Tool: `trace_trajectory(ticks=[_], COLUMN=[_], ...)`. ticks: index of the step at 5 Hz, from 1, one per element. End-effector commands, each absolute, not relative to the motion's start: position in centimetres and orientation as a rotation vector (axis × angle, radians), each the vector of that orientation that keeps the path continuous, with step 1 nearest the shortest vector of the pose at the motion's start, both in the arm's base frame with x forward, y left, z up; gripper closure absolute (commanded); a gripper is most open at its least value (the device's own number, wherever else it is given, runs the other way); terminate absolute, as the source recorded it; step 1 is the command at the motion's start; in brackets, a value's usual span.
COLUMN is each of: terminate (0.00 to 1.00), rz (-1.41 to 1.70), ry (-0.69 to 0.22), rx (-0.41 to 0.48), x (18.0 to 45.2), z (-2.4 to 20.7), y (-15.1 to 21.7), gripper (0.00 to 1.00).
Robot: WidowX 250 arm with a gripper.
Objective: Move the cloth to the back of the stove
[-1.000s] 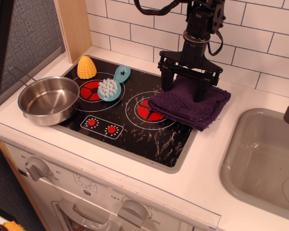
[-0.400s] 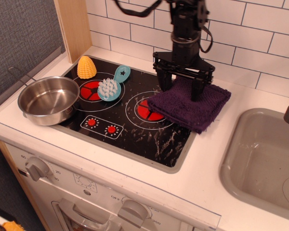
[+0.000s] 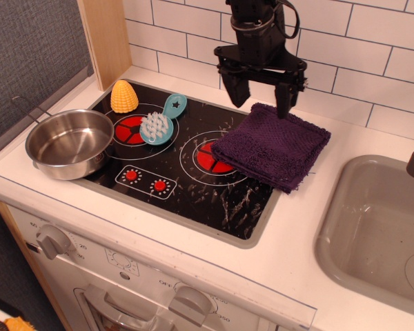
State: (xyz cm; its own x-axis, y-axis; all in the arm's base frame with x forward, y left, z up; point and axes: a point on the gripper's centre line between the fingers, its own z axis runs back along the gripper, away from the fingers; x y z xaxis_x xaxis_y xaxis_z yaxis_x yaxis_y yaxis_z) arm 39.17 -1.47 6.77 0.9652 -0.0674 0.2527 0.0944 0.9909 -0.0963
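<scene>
The dark purple cloth [image 3: 274, 145] lies flat at the back right of the black stove [image 3: 186, 162], covering part of the right burner and overhanging the stove's right rim onto the white counter. My gripper [image 3: 261, 103] hangs above the cloth's far left edge, just clear of it. It is open and empty, with its two black fingers [image 3: 284, 101] spread wide apart.
A steel pot [image 3: 69, 143] sits at the stove's front left corner. A yellow toy corn [image 3: 124, 96] and a blue brush [image 3: 160, 123] lie on the left burner. The grey sink [image 3: 376, 231] is to the right. A white tiled wall [image 3: 372, 48] runs behind.
My gripper has risen off the cloth, almost straight up. The cloth stays where it lay, now flat and uncovered.
</scene>
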Motion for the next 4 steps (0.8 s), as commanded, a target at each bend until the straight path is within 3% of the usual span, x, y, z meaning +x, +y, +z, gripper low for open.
trace_trajectory(ticks=[1, 3, 4], terminate=[0.0, 0.0, 1.0], rz=[-0.077, -0.079, -0.079], ry=[-0.251, -0.209, -0.209], rx=[-0.001, 0.004, 0.004], x=[38.34, 38.04, 38.04], z=[9.53, 8.99, 8.99], y=[-1.12, -1.16, -1.16], gripper=[0.0, 0.0, 0.0])
